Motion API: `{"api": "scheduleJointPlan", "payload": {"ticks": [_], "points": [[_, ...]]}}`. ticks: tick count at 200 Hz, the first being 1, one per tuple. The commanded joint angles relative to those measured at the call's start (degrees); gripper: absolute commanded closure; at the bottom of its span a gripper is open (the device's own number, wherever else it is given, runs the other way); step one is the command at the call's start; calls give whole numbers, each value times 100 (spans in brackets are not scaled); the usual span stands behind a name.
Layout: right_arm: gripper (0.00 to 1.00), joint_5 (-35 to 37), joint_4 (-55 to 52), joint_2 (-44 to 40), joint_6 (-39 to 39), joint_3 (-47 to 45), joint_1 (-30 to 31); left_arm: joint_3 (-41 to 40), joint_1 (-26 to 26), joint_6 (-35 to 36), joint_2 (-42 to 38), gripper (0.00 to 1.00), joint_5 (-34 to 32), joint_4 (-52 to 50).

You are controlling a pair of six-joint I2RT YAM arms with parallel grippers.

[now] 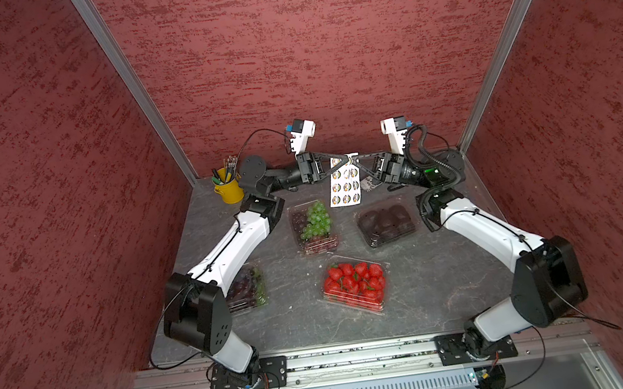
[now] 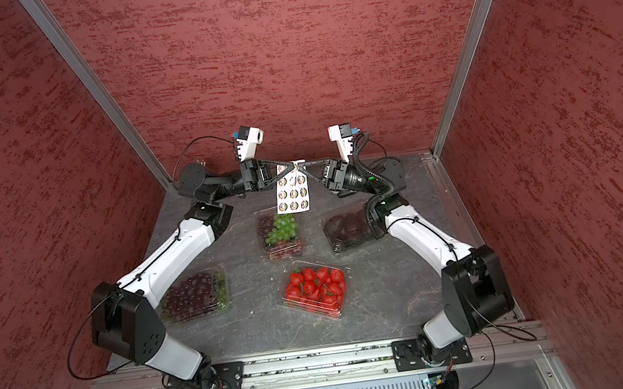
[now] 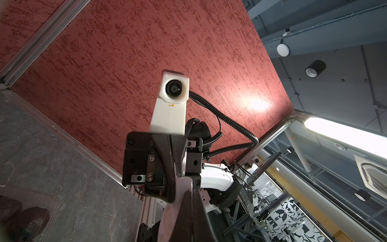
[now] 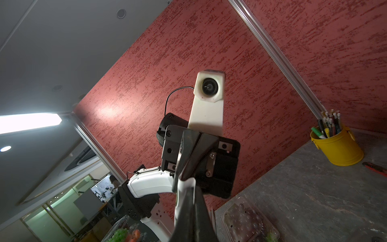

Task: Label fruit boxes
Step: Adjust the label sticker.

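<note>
Both grippers meet in mid-air over the back of the table. My left gripper (image 1: 344, 157) (image 2: 291, 164) (image 3: 193, 182) and right gripper (image 1: 356, 156) (image 2: 300, 163) (image 4: 188, 183) are each shut on the top edge of a white sheet of round stickers (image 1: 345, 185) (image 2: 292, 194), which hangs down between them. Below lie the fruit boxes: green-and-purple grapes (image 1: 313, 226) (image 2: 280, 232), dark round fruit (image 1: 386, 224) (image 2: 347, 227), strawberries (image 1: 354, 283) (image 2: 316, 287), and dark grapes (image 2: 194, 296) (image 4: 247, 222), partly under the left arm.
A yellow cup of pencils (image 1: 228, 188) (image 4: 337, 147) stands at the back left by the wall. Red walls close in the grey table (image 1: 435, 277) on three sides. A metal rail (image 1: 363, 354) with both arm bases runs along the front.
</note>
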Motion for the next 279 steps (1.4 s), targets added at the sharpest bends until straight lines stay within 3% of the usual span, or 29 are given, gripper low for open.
{"api": "scheduleJointPlan", "payload": {"ticks": [1,199,208,216,263,279], "points": [[100,17,-130,-90,-99,83,20,152,-58,-23,32,100,61,185],[100,-66,126,-98,34,247,12,55,23,-68,272,100,131,234],[100,-61,92,-97,14,239,7,51,67,-75,244,95,125,223],[100,-57,81,-98,0,238,3,38,103,-60,226,81,131,204],[100,-18,-36,-105,-73,241,-50,-162,362,-11,17,80,122,104],[100,-6,-64,-106,-83,247,-53,-247,417,0,-35,68,118,80]]}}
